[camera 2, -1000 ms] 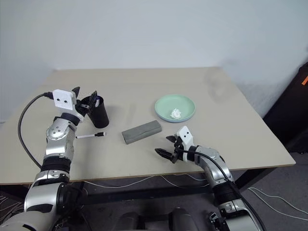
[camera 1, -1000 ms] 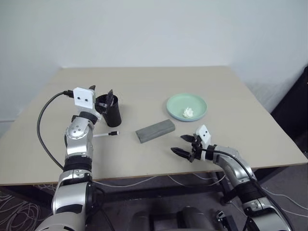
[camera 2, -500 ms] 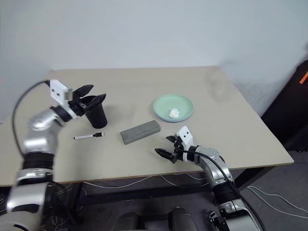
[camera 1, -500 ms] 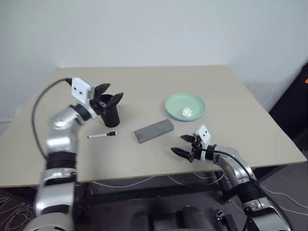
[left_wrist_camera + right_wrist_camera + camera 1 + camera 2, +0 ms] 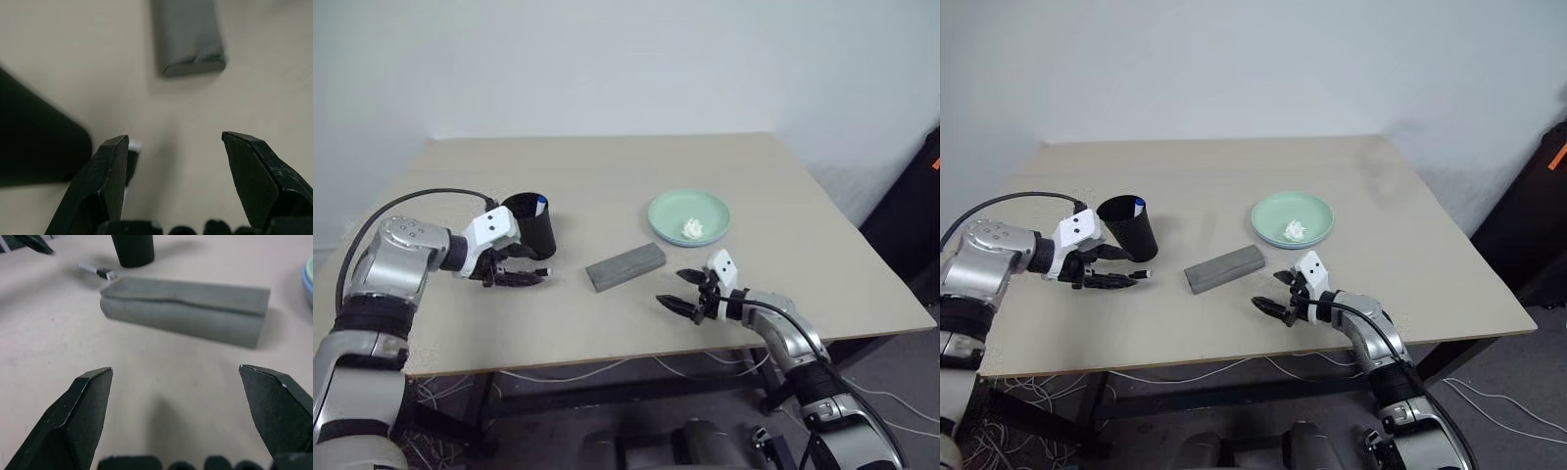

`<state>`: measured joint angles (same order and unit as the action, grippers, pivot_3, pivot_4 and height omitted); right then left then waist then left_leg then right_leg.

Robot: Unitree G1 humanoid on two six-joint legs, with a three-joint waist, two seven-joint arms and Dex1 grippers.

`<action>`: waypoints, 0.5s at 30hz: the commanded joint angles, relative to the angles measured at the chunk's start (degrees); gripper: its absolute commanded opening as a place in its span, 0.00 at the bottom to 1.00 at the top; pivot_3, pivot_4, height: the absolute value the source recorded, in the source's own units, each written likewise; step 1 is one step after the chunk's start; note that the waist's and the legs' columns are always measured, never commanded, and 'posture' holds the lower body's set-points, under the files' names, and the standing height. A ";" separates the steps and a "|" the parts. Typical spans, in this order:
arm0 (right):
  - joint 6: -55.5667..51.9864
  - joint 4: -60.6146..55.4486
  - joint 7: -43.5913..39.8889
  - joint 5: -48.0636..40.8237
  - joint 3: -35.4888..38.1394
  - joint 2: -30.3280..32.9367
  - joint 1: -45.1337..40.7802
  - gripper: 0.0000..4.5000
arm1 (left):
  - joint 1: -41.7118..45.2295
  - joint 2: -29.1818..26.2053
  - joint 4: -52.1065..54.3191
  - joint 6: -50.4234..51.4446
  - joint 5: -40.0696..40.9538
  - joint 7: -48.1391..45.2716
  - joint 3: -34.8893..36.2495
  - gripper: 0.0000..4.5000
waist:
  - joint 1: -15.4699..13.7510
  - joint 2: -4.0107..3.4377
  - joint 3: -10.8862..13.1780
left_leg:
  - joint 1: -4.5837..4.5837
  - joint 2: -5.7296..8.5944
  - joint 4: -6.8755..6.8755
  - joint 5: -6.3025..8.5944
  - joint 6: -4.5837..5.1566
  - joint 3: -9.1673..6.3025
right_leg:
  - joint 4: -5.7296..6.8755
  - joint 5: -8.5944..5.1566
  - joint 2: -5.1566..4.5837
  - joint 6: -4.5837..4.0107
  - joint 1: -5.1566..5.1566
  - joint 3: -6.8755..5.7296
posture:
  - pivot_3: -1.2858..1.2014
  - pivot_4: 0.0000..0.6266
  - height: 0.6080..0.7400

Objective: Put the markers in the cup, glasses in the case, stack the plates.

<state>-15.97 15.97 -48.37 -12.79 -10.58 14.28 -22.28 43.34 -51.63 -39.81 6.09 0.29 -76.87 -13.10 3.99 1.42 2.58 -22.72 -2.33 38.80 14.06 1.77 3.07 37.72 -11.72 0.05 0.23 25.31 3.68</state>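
Note:
The black cup [image 5: 532, 227] stands upright at the table's left, and the blue-capped marker [image 5: 540, 206] pokes up inside its rim. The black-capped marker [image 5: 1143, 274] lies flat on the table just in front of the cup. My left gripper [image 5: 522, 273] is open, low over that marker's near end, with the cap [image 5: 132, 159] beside one finger [image 5: 105, 181]. The grey case [image 5: 626, 266] lies shut at the middle. The mint green plate [image 5: 677, 208] rests on a light blue plate edge [image 5: 309, 281]. My right gripper [image 5: 683, 298] is open and empty near the front edge. The glasses are out of view.
A white tissue wad [image 5: 693, 229] sits in the green plate. A black cable [image 5: 421, 196] loops from my left wrist over the table's left side. The table's front edge [image 5: 636, 357] runs close under my right gripper.
My left arm has swung from above the cup's rim down and back to the table in front of the cup, gripper still open. The right arm kept still.

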 commanded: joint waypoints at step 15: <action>0.43 -2.35 1.85 -0.60 2.23 0.48 0.69 1.00 | 17.38 7.32 -28.14 -14.94 -17.25 3.11 -7.06 0.71 | 0.16 0.02 0.01 | -0.04 -0.02 -0.02 0.01 0.01 0.10 | 0.04 0.01 0.03 0.02 0.10 0.08 | 0.52 0.00 1.00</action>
<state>-15.94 16.27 -46.65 -12.83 -9.55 14.44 -21.20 58.12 -44.15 -67.75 -7.86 -15.96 -74.10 -20.00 4.15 1.43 2.59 -22.76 -2.36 38.78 14.07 1.78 3.15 37.75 -11.71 0.08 0.25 25.42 3.76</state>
